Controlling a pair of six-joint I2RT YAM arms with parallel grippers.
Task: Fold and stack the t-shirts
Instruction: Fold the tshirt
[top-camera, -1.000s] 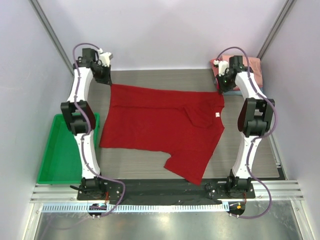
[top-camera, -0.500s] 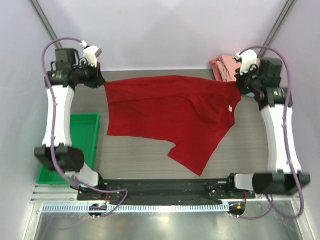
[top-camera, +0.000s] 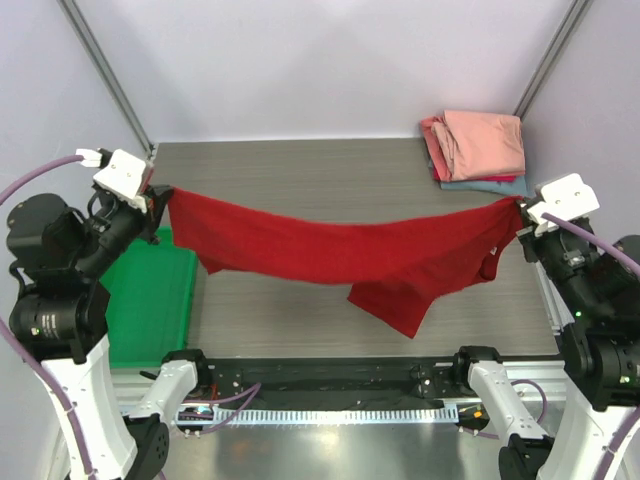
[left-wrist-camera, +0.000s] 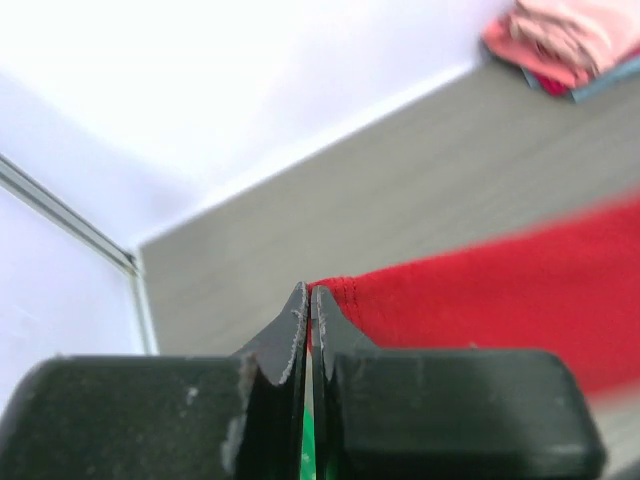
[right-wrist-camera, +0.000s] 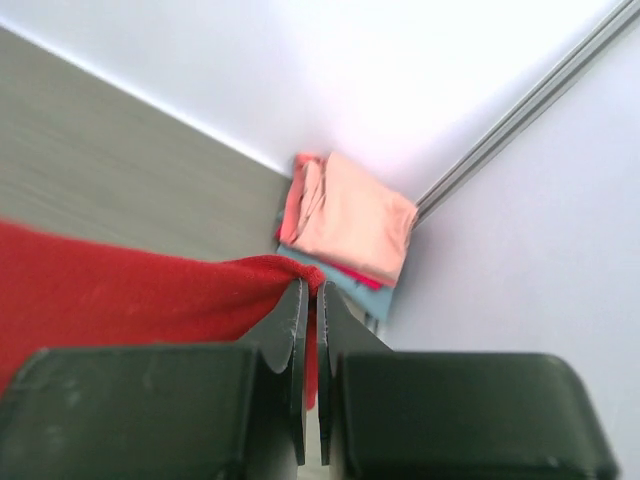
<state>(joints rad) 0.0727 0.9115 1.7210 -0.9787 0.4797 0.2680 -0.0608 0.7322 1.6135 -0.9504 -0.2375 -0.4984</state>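
Deep red t-shirt (top-camera: 340, 250) is strung up mid-air over the desk (top-camera: 330, 170), sagging in the middle. Left jaws pinch one end, right jaws the other, both clamped tight. Folded shirt stack (top-camera: 480, 148) sits in the far right corner.

One deep red t-shirt (top-camera: 340, 250) hangs right of one green tray (top-camera: 150, 300); three folded t-shirts (top-camera: 482, 146) sit farther right.
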